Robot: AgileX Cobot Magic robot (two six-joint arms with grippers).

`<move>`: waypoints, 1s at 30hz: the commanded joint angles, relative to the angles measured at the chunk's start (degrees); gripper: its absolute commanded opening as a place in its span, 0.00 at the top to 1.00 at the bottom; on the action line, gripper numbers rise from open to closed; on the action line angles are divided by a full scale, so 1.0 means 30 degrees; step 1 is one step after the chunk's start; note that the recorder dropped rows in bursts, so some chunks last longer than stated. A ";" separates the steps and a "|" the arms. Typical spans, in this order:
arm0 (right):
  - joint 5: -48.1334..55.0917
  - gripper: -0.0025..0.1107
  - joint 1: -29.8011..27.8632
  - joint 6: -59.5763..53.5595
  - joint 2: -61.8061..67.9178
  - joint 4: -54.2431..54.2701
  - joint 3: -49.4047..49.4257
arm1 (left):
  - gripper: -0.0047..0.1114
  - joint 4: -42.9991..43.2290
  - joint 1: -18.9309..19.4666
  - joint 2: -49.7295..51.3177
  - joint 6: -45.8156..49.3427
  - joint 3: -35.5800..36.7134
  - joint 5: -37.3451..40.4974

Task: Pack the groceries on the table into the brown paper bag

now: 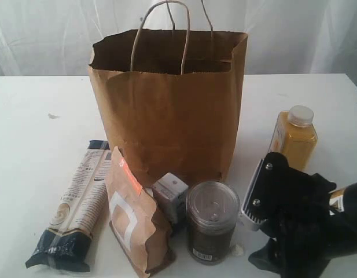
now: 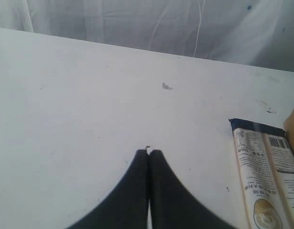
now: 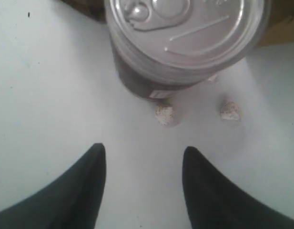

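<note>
Now: right hand [image 3: 143,153] apart, empty, just short of pull-tab can [image 3: 185,33], which stands on tabletop [image 3: 42,95] before brown paper bag [image 1: 166,110]. Centre can in the gap before closing. Left hand [image 2: 148,153] together, idle.

**Printed matter.** Long pasta packet of pale and dark-blue film [image 2: 263,176]: a barcode [image 2: 277,142] and fine print, illegible. Brown-orange paper pouch [image 1: 135,217]: a white square outline [image 1: 121,215] and an orange strip [image 1: 126,174] whose lettering is too small to read. Dark pull-tab metal can [image 1: 212,223]: a barcode label [image 1: 202,253] near its base. No word is legible.
</note>
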 commanded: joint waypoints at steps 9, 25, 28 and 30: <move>-0.3537 0.56 -0.0127 -0.2194 0.3989 0.1417 0.0781 | 0.96 -0.0071 -0.0148 -0.0085 -0.0051 0.0081 -0.0061; -0.5672 0.56 -0.0127 -0.5364 0.6045 0.3634 0.0781 | 0.96 -0.0071 -0.0148 -0.0085 -0.0051 0.0081 -0.0061; -0.5974 0.56 -0.0127 -0.5364 0.6159 0.3757 0.0781 | 0.96 -0.0071 -0.0148 -0.0085 -0.0051 0.0081 -0.0061; -0.6340 0.56 -0.0127 -0.5364 0.6159 0.3757 0.0781 | 0.96 -0.0071 -0.0148 -0.0085 -0.0051 0.0081 -0.0061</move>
